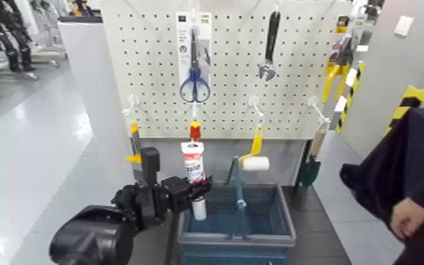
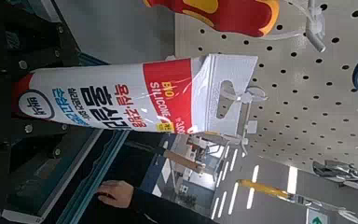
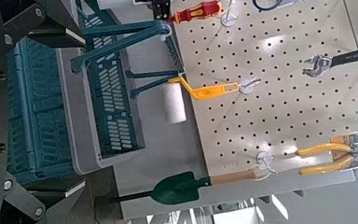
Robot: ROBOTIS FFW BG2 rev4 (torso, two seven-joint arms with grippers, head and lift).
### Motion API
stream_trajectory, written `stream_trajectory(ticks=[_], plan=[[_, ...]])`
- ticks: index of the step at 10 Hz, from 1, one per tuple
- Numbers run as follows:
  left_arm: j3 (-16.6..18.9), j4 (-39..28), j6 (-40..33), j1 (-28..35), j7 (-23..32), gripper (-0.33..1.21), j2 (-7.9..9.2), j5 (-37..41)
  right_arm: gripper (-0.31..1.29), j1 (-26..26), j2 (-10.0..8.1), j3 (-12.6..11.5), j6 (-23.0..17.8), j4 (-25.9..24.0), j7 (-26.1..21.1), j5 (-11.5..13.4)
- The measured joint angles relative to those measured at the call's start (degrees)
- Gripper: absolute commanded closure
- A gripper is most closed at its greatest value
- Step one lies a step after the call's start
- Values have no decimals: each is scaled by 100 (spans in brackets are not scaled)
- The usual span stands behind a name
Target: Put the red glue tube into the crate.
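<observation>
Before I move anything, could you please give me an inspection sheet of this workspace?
Surface: dark, under the crate.
Job's things: red glue tube outside the crate, held over it; not hung.
Clutter: scissors, wrench, paint roller, trowel hanging.
Grippers: left shut on the tube; right open, near the crate.
Cables: nothing seen.
Surroundings: person's hand at right.
</observation>
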Motion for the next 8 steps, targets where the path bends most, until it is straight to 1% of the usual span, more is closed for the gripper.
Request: stream_trajectory(ticks=[1, 2, 3, 4, 5, 8], plan=[[-7, 25, -3, 0, 10, 84, -10, -15, 23, 0, -1, 0, 0, 2, 0, -6], [-9, 63, 19, -8, 21, 15, -17, -42, 23, -5, -7, 0, 0, 5, 0, -12], [-9, 102, 24, -15, 24, -10, -20, -57, 23, -8, -14, 5, 0, 6, 0, -18], [-9, 126, 24, -23, 14, -6, -21, -64, 23, -9, -18, 8, 6, 11, 0, -25], [-13, 133, 23, -28, 14, -8, -24, -71, 23, -9, -18, 9, 8, 14, 0, -32], [-26, 127, 19, -45, 17, -8, -21, -87, 23, -18, -27, 9, 9, 15, 1, -53]])
